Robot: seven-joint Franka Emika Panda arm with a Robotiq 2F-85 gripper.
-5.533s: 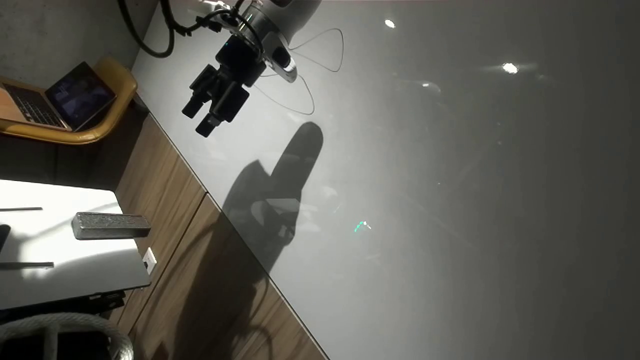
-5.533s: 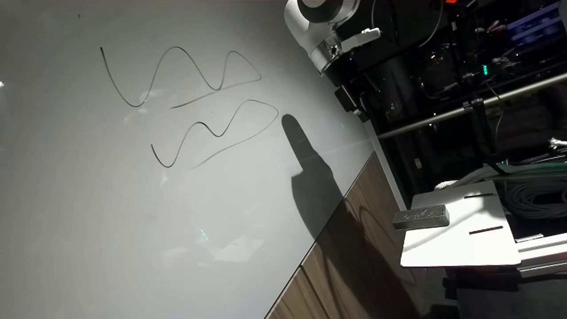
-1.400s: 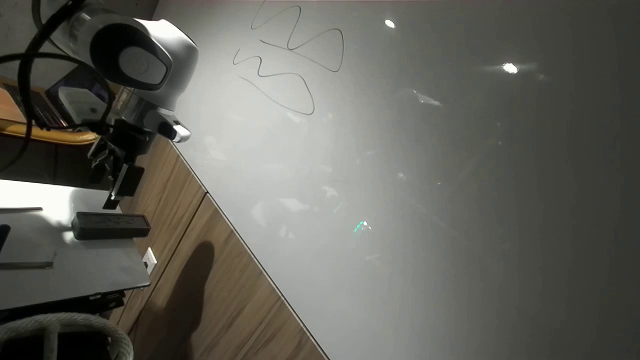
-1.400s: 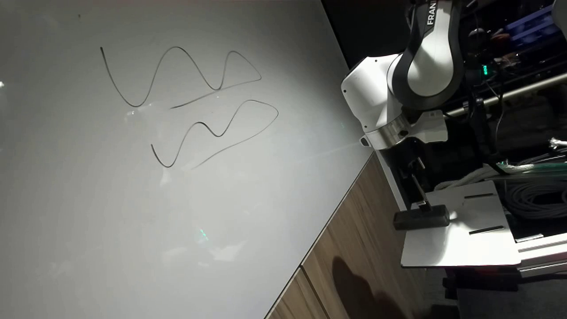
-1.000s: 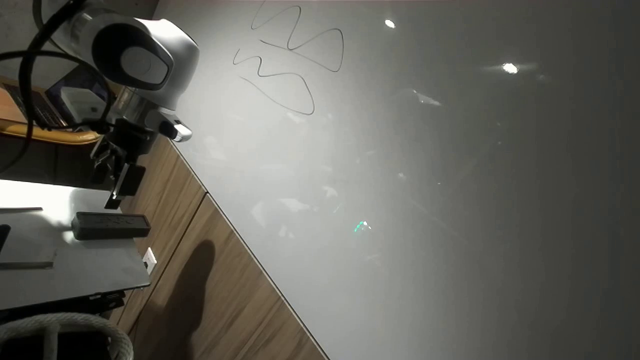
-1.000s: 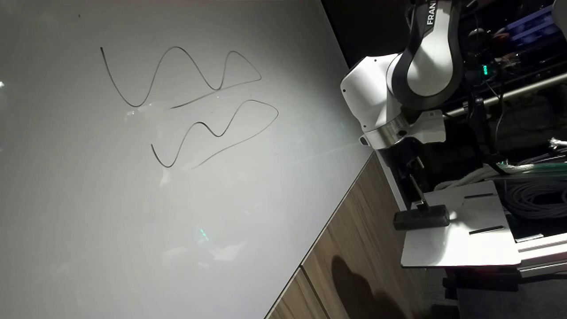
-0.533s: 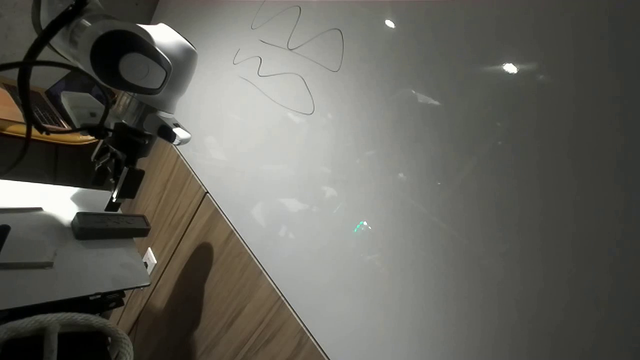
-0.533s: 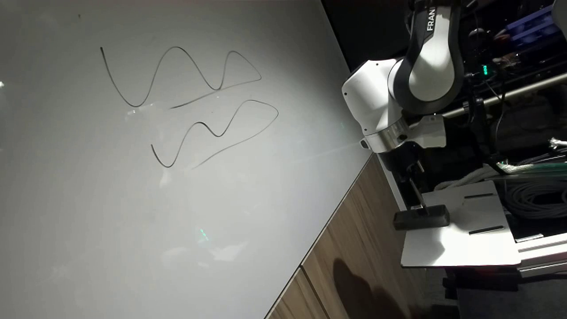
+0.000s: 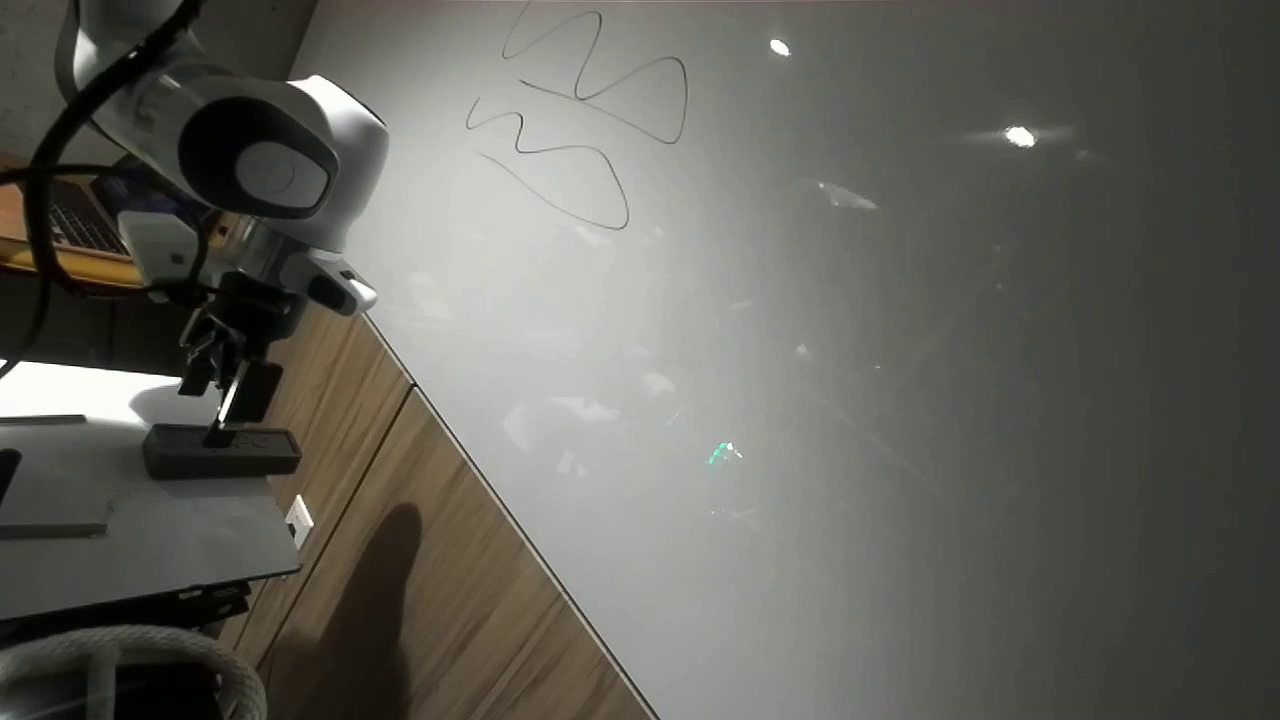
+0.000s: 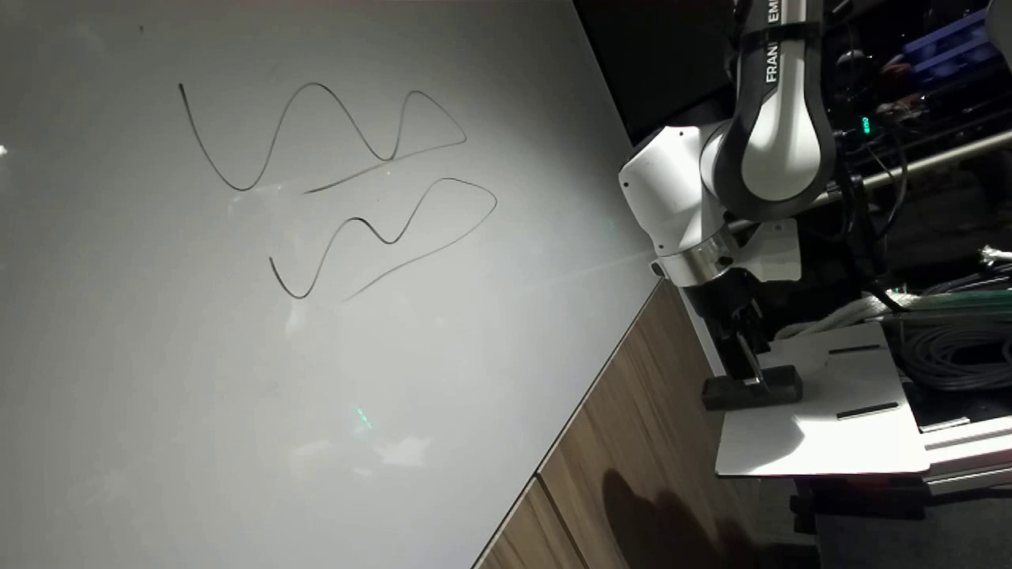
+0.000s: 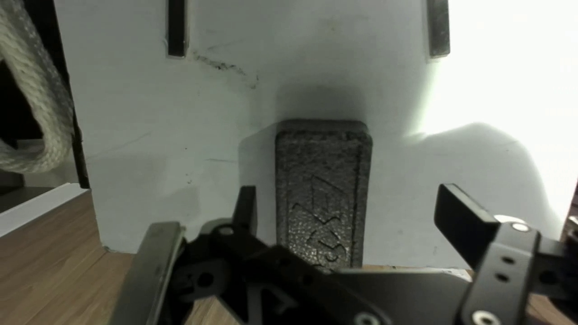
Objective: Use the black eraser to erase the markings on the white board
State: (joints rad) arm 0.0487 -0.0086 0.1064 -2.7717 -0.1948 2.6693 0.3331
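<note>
In an exterior view, two looping scribbles (image 10: 390,160) look whole on the whiteboard (image 10: 198,411); all wiping seems left to do. Rightward, the black eraser (image 10: 735,397) lies on the small white table (image 10: 854,446), one end overhanging, apparently not yet grasped. Only the wrist view, lacking scribbles, clearly shows the Robotiq gripper (image 11: 351,210) spread, gaps either side of the eraser.

The black oblong eraser (image 11: 323,176) lies on the small flat white table (image 11: 135,113), one end past its edge; in the wrist view it shows between the two fingers (image 11: 463,225) of the black jointed gripper (image 11: 347,207), nearer the one on the left. In both exterior views, brown wood-grain panelling (image 10: 656,395) runs between the table and the large glossy grey-white board (image 10: 237,395), which carries the thin dark looping markings (image 10: 340,182).
</note>
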